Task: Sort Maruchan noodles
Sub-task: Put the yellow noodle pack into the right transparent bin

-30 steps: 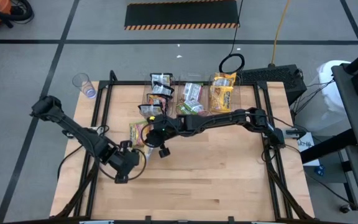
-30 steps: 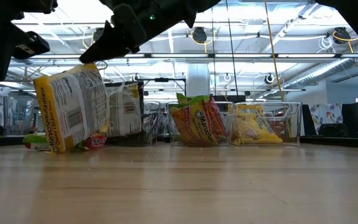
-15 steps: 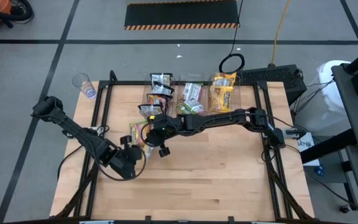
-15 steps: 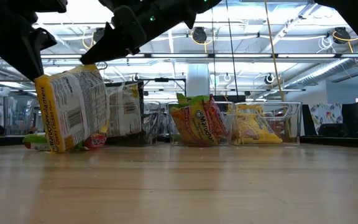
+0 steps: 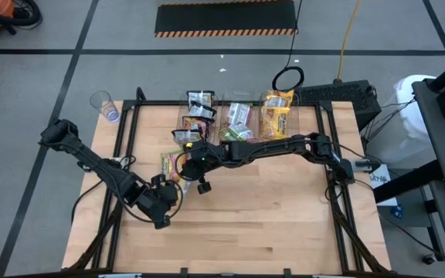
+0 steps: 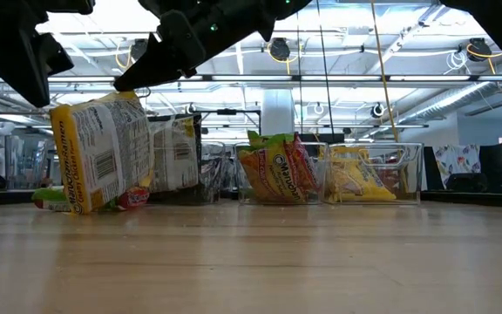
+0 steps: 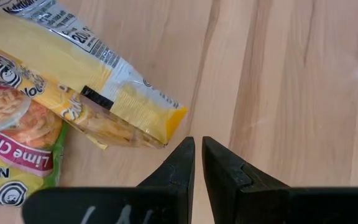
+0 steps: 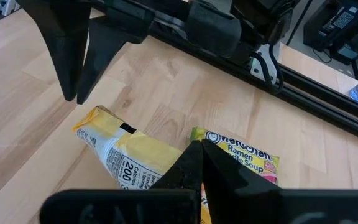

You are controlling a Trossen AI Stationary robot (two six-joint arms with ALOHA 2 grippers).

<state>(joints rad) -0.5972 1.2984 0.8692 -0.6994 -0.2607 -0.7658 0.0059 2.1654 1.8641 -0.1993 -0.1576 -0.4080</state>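
The yellow packet (image 7: 73, 81) stands nearly upright on one short end in the low view, its long axis tipped slightly off vertical, pinched at the upper edge by the right gripper (image 8: 197, 155), whose fingers are together on it. It sits at about 9 o'clock from the table's (image 5: 284, 224) centre, with a green-edged packet (image 7: 14, 155) lying flat against its foot. The left gripper (image 7: 197, 155) hangs at about 7 o'clock from the yellow packet, just beside its upper corner without touching, fingers nearly together and empty. From 4 to 7 o'clock the tabletop lies bare. Three clear bins (image 5: 238, 116) line the 12 o'clock edge
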